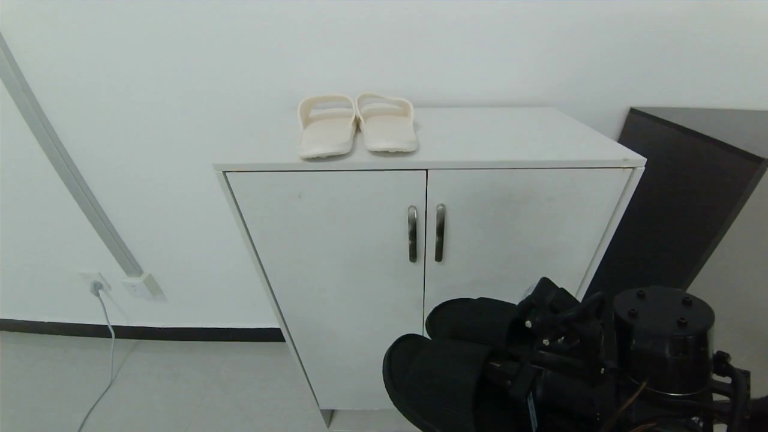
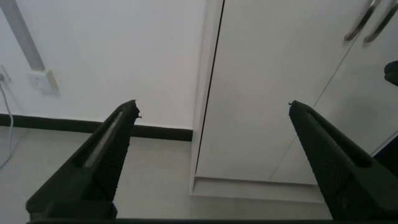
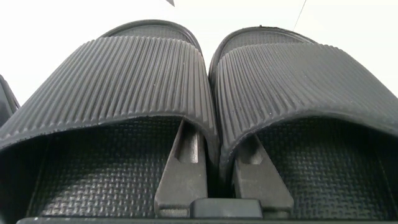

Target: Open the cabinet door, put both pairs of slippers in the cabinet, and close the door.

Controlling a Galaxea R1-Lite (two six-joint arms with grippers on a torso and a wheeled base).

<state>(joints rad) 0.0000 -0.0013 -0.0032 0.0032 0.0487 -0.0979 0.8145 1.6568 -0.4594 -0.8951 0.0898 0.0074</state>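
A white two-door cabinet (image 1: 336, 270) stands against the wall, both doors shut, with two metal handles (image 1: 425, 233) at the middle. A cream pair of slippers (image 1: 356, 125) rests on its top. My right gripper (image 3: 214, 186) is low in front of the right door, shut on the black pair of slippers (image 1: 450, 360), pinching the two inner sides together (image 3: 211, 124). My left gripper (image 2: 211, 118) is open with nothing between its fingers, low before the cabinet's left door (image 2: 280, 93).
A dark cabinet (image 1: 690, 198) stands just right of the white one. On the wall at the left are a socket with a grey cable (image 1: 102, 336) and a slanted conduit (image 1: 60, 162). Grey floor (image 1: 150, 384) lies open to the left.
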